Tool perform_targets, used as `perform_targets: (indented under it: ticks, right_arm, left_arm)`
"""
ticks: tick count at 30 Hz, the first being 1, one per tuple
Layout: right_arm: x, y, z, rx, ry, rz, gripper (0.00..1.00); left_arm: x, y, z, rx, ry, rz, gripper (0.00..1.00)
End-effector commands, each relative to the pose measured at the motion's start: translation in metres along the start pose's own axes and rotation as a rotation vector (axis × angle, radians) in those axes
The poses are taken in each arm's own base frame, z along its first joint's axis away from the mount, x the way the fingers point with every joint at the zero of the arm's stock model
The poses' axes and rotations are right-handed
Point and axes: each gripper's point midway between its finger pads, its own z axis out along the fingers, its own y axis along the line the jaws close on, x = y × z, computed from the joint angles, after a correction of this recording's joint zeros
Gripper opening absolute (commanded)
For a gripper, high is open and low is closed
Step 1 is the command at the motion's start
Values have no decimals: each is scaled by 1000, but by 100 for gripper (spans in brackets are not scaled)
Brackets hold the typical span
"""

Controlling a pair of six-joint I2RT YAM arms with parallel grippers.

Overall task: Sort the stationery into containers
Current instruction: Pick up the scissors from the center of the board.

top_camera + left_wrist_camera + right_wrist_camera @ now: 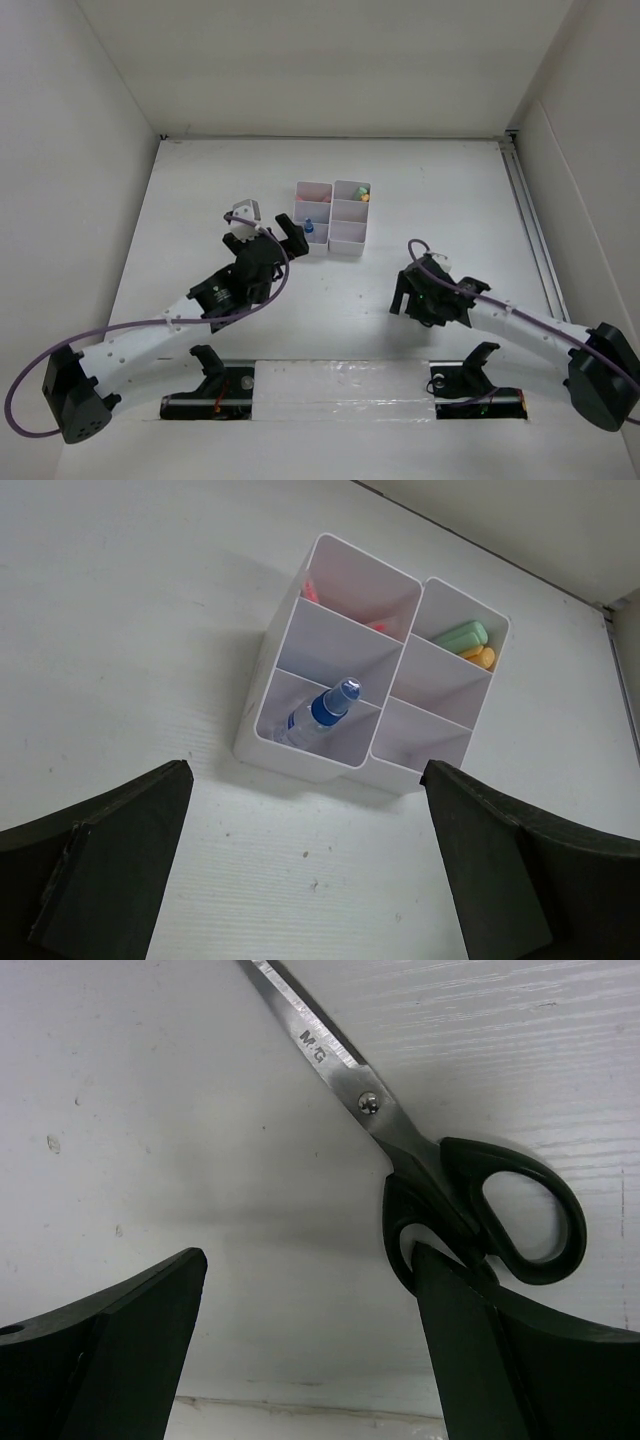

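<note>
The containers (348,238) are a white six-compartment organizer standing at mid-table. In the left wrist view the containers (300,763) hold a clear blue-capped bottle (325,710) in the near left cell, pink pens (309,592) in the far left cell, and a light green marker (461,636) with an orange item in the far right cell. My left gripper (285,240) (307,772) hangs open just short of the organizer, nothing between its fingers. Black-handled scissors (400,1140) lie flat on the table, blades pointing away. My right gripper (408,300) (308,1255) is open, its right fingertip (440,1290) over the smaller handle loop.
A metal rail (530,220) runs along the table's right side, and white walls close in the back and both sides. Two black arm rests (210,360) (470,362) stand at the near edge. A seam in the tabletop (300,1405) shows just below the right gripper.
</note>
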Motion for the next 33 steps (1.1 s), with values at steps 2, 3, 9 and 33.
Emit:
perform_targets:
  ticks: [2, 3, 9, 33]
  right_arm:
    - [-8, 17, 2, -70, -10, 4, 90]
    - [-7, 16, 3, -63, -5, -11, 90]
    - [-9, 15, 11, -46, -9, -14, 82]
    - [-12, 20, 11, -79, 15, -12, 0]
  left_arm:
    - [-19, -6, -6, 25, -38, -24, 100]
    - [-19, -6, -6, 25, -38, -24, 100]
    - [-19, -5, -6, 25, -38, -15, 100]
    - [-25, -4, -13, 48, -49, -9, 100]
